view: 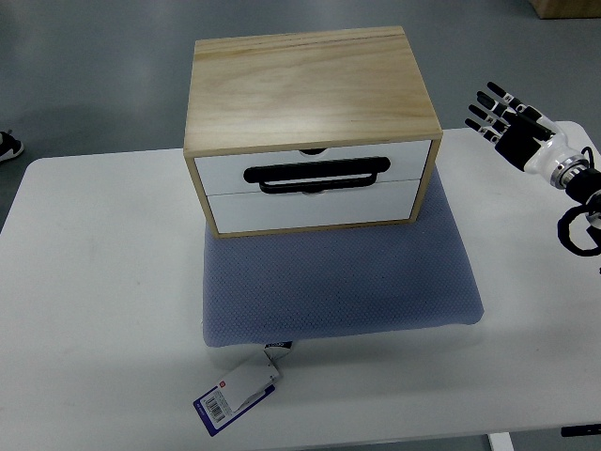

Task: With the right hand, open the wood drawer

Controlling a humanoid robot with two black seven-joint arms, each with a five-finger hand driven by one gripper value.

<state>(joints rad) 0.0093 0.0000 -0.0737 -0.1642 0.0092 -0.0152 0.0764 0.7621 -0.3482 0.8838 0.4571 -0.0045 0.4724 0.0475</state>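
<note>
Scanning left to right, one top view only.
Shoe (9, 146): dark with white edge, on the grey floor at the far left, off the table.
Table (94, 282): white, fills most of the view, bare on its left half.
Tag (237, 396): white and blue card with a barcode, lying on the table just in front of the cushion's near left corner, tied to it.
Cushion (338, 282): grey-blue pad, flat on the table centre, its back part under the box.
Wood drawer box (313, 127): light wood case sitting on the cushion's back half, front facing me.
Drawers (315, 188): two white fronts, upper and lower, both flush with the case, so shut.
Handle (317, 175): black bar loop across the upper front, reaching down to the seam between the two.
My right hand (512, 122): black fingers spread and relaxed, gripping nothing, hovering over the table's far right corner, to the right of the box and clear of it; palm faces the box side.
Wrist: white cuff, black cable looped behind it at the right edge.
My left arm: out of shot.
</note>
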